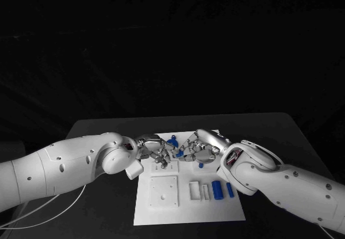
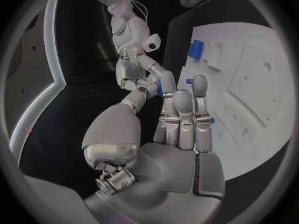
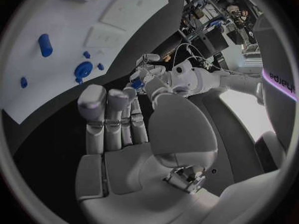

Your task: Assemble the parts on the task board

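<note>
- The left hand point(image 1: 153, 151) hovers over the far-left part of the task board point(image 1: 183, 211), just beside a raised white block point(image 1: 164, 167) that lies at its fingertips. In the left wrist view its fingers point(image 2: 182, 115) are bent, the outer one apart from the rest, with nothing plainly between them; whether the thumb pinches anything, the pictures do not tell.
- Between the two hands, near the board's far edge, sits a small blue part point(image 1: 172, 143); it seems about equally near to both hands, and whether either touches it cannot be told.
- The right hand point(image 1: 200, 148) hangs over the far-right part of the board, fingertips turned left toward the other hand. In the right wrist view its fingers point(image 3: 107, 115) are bent and close together, holding nothing visible.
- Nearer the robot, two blue cylinders point(image 1: 216, 190) lie right of the board's middle, long axes running near to far, just beside the right forearm, so the right hand seems better placed for them.
</note>
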Available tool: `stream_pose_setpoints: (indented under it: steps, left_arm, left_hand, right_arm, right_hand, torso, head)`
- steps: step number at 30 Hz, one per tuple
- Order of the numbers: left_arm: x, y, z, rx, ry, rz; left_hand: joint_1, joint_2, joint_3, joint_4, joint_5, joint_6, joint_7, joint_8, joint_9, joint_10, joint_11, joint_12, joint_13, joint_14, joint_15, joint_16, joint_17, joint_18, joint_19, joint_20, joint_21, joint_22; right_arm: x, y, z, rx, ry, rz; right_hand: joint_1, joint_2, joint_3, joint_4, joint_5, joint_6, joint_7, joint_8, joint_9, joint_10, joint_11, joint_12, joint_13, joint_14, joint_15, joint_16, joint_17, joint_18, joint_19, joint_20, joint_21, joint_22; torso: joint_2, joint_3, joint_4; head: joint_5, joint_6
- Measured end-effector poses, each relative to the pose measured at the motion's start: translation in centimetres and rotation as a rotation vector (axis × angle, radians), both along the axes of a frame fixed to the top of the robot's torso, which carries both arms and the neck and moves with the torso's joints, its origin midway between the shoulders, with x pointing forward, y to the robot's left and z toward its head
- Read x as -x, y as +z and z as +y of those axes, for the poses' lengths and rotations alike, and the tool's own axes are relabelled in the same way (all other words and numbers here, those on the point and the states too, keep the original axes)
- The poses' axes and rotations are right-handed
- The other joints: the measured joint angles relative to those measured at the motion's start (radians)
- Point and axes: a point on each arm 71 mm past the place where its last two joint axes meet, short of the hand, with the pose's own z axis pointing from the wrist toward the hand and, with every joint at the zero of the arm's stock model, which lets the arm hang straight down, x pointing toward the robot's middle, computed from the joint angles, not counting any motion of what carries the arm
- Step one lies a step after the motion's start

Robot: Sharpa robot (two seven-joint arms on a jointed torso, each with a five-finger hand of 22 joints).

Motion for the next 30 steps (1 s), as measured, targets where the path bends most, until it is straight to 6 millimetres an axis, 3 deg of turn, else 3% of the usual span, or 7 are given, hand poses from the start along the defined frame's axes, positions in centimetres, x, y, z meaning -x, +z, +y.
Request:
stream_pose_setpoints:
  steps: [4,11,15,21,23,26,30]
  left_arm:
    - [0.0,-0.07,-0.05,-0.017,0.022,0.002]
    - [0.06,-0.48,0.02,-0.057,0.064,0.0]
    - [0.0,-0.47,0.07,-0.07,0.083,-0.009]
    - [-0.04,-0.44,0.04,-0.08,0.099,-0.019]
    - [-0.04,-0.43,0.0,-0.081,0.101,-0.02]
    - [-0.05,-0.43,-0.02,-0.081,0.104,-0.021]
    - [-0.06,-0.43,0.01,-0.082,0.106,-0.022]
  left_hand:
    - [0.0,-0.008,0.008,0.002,0.027,0.002,0.002,-0.023,0.057,0.0,0.0,0.014,0.001,0.0,0.0,0.002,0.014,0.0,0.0,0.0,0.017,0.0]
    - [0.003,-0.026,0.009,0.001,0.064,0.002,0.002,-0.045,0.09,0.003,-0.004,0.042,0.001,0.011,0.0,0.002,0.029,0.0,0.002,-0.009,0.038,0.0]
    - [0.003,-0.026,0.009,0.001,0.067,0.002,0.002,-0.052,0.098,0.003,-0.004,0.044,0.001,0.011,0.0,0.002,0.035,0.0,0.002,-0.009,0.044,0.0]
    - [0.0,-0.029,0.009,0.001,0.067,0.003,0.002,-0.054,0.098,0.003,-0.004,0.044,0.0,0.015,0.0,0.002,0.035,0.0,0.002,-0.009,0.044,0.0]
    - [-0.001,-0.03,0.01,-0.001,0.068,0.004,0.003,-0.069,0.112,0.003,-0.004,0.044,-0.007,0.015,-0.001,0.0,0.045,0.0,-0.001,-0.011,0.051,0.0]
    - [-0.003,-0.032,0.011,-0.001,0.067,0.005,0.003,-0.07,0.115,0.003,-0.004,0.044,-0.008,0.016,-0.001,-0.002,0.046,0.0,-0.002,-0.012,0.051,0.0]
    - [-0.005,-0.034,0.011,-0.001,0.067,0.007,0.003,-0.07,0.115,0.003,-0.004,0.044,-0.008,0.016,-0.002,-0.002,0.046,0.0,-0.002,-0.012,0.051,0.001]
  right_arm:
    - [-0.04,-0.07,-0.01,0.001,-0.003,0.002]
    - [-0.04,0.33,0.32,-0.016,0.003,-0.009]
    - [-0.08,0.31,0.27,-0.02,0.003,-0.009]
    - [-0.14,0.26,0.36,-0.025,0.006,-0.008]
    - [-0.17,0.23,0.37,-0.025,0.005,-0.007]
    - [-0.21,0.15,0.35,-0.021,0.007,-0.002]
    - [-0.31,-0.05,0.27,-0.007,0.008,0.01]
  right_hand:
    - [-0.02,-0.004,-0.002,0.016,0.008,-0.065,0.022,0.01,-0.017,-0.022,0.009,-0.013,-0.009,-0.011,0.011,-0.026,-0.016,0.0,0.0,0.0,-0.032,0.0]
    - [-0.014,-0.025,-0.022,0.041,0.021,-0.147,0.051,0.007,-0.026,-0.023,0.022,-0.045,-0.054,-0.029,0.021,-0.062,-0.047,0.0,0.0,0.011,-0.063,0.0]
    - [-0.013,-0.026,-0.024,0.043,0.021,-0.149,0.053,0.007,-0.026,-0.023,0.022,-0.045,-0.069,-0.029,0.021,-0.062,-0.051,0.0,-0.004,0.014,-0.065,0.0]
    - [-0.002,-0.015,-0.012,0.036,0.008,-0.115,0.039,0.007,-0.026,-0.023,0.022,-0.039,-0.079,-0.029,0.021,-0.062,-0.052,0.0,-0.004,0.014,-0.065,0.0]
    - [-0.002,-0.015,-0.001,0.031,0.004,-0.114,0.039,0.007,-0.026,-0.023,0.022,-0.039,-0.083,-0.029,0.021,-0.062,-0.053,0.0,-0.004,0.014,-0.065,0.0]
    - [-0.021,-0.034,-0.02,0.043,0.032,-0.153,0.051,0.007,-0.028,-0.033,0.031,-0.039,-0.09,-0.04,0.025,-0.062,-0.056,0.0,-0.004,0.014,-0.093,0.0]
    - [-0.008,-0.035,-0.109,0.057,0.056,-0.23,0.07,0.007,-0.028,-0.048,0.047,-0.039,-0.108,-0.059,0.037,-0.062,-0.057,0.0,-0.011,0.028,-0.151,0.0]
  torso:
    - [0.0,-0.0001,0.0]
    - [0.0,-0.0005,0.0]
    - [0.0,-0.0004,0.0]
    - [0.0,-0.0001,0.0]
    - [0.0,0.0,0.0]
    - [0.0,-0.0001,0.0002]
    - [0.0,0.0,0.0001]
  head:
    - [0.0,-0.001]
    - [-0.001,-0.002]
    - [-0.001,-0.002]
    - [-0.002,-0.001]
    - [-0.002,0.0]
    - [-0.002,0.0]
    - [-0.001,0.0]
